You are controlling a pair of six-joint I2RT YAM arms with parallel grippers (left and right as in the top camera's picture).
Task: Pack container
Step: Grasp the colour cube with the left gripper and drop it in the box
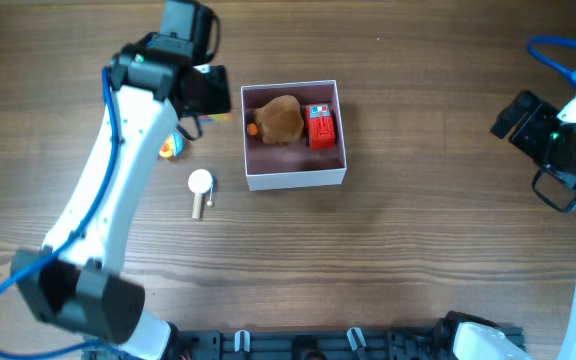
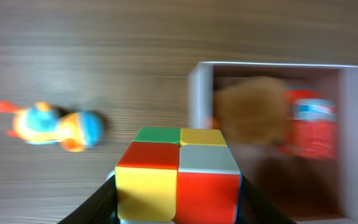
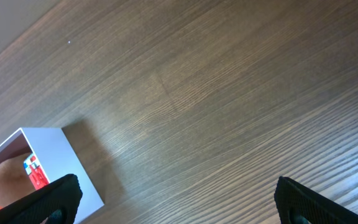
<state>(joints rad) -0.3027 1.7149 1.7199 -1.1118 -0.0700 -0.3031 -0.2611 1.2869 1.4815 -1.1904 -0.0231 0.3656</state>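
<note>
Brown wood-grain table (image 1: 418, 230) fills every view.

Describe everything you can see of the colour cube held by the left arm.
The colour cube is a two-by-two puzzle cube of smooth, plastic-looking tiles: green, yellow, red and whitish on top, yellow and orange-red on the front. It sits level between the dark fingers of the left gripper, shut on its sides; nothing else visibly touches it. It hangs beside the outer wall of the container, over the wooden table. The overhead view shows only a coloured edge of it.
</note>
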